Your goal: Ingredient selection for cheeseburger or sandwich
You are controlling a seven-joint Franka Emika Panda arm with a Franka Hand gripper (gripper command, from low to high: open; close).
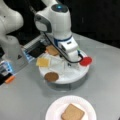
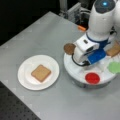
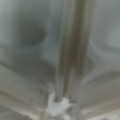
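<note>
One tan bread square point(image 1: 72, 113) point(image 2: 41, 73) lies alone on the white paper plate point(image 1: 53, 107) point(image 2: 25, 82). The round white tray point(image 1: 72, 78) point(image 2: 75, 72) holds the other ingredients: a second bread square point(image 1: 52, 50) point(image 2: 113, 51), the yellow cheese square point(image 1: 42, 62) and the dark brown patty point(image 1: 51, 76) point(image 2: 69, 48). My gripper point(image 1: 66, 63) points straight down over the middle of the tray, close to its surface, between the cheese and the red disc point(image 1: 85, 61) point(image 2: 92, 78). The wrist view shows only the tray's white dividers, very near.
A green leaf-like piece point(image 2: 115, 67) lies on the tray beside the red disc. The arm's base point(image 1: 12, 50) stands at a front view's left, with a small orange item point(image 1: 9, 79) point(image 2: 81, 28) near it. Grey tabletop surrounds plate and tray.
</note>
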